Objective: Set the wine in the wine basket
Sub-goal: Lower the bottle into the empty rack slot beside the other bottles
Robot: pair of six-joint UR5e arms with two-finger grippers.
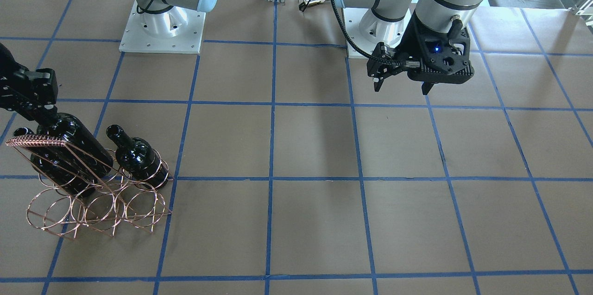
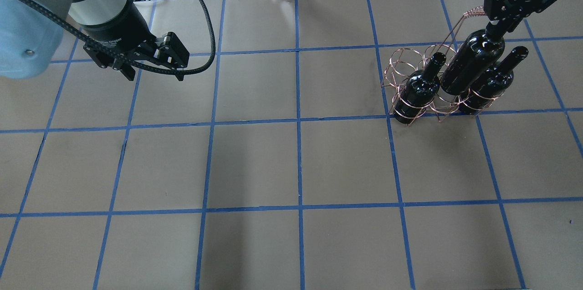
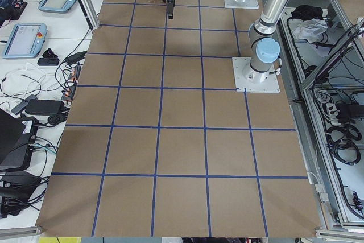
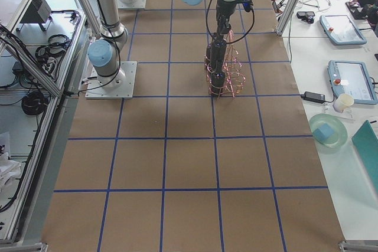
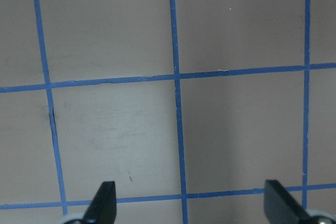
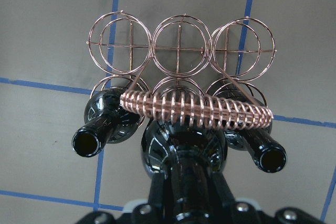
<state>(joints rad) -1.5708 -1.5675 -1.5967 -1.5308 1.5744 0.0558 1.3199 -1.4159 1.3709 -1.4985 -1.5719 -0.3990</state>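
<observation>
The copper wire wine basket (image 2: 395, 65) stands at the table's right side, on the left in the front-facing view (image 1: 97, 209). My right gripper (image 2: 498, 26) is shut on the neck of a black wine bottle (image 2: 473, 60), holding it upright, higher than the others, with its base among the wires of the middle ring. Two like bottles (image 2: 421, 92) (image 2: 492, 83) stand in the end rings of that row. In the right wrist view the coil handle (image 6: 197, 108) crosses the held bottle (image 6: 184, 153). My left gripper (image 2: 155, 75) is open and empty, far to the left.
The basket's other row of three rings (image 6: 181, 45) holds nothing. Brown table paper with blue tape lines (image 5: 176, 103) lies under my left gripper (image 5: 191, 203). The arm bases (image 1: 162, 31) stand at the robot's edge. Cables and a tablet (image 4: 342, 30) lie beyond the table's edges.
</observation>
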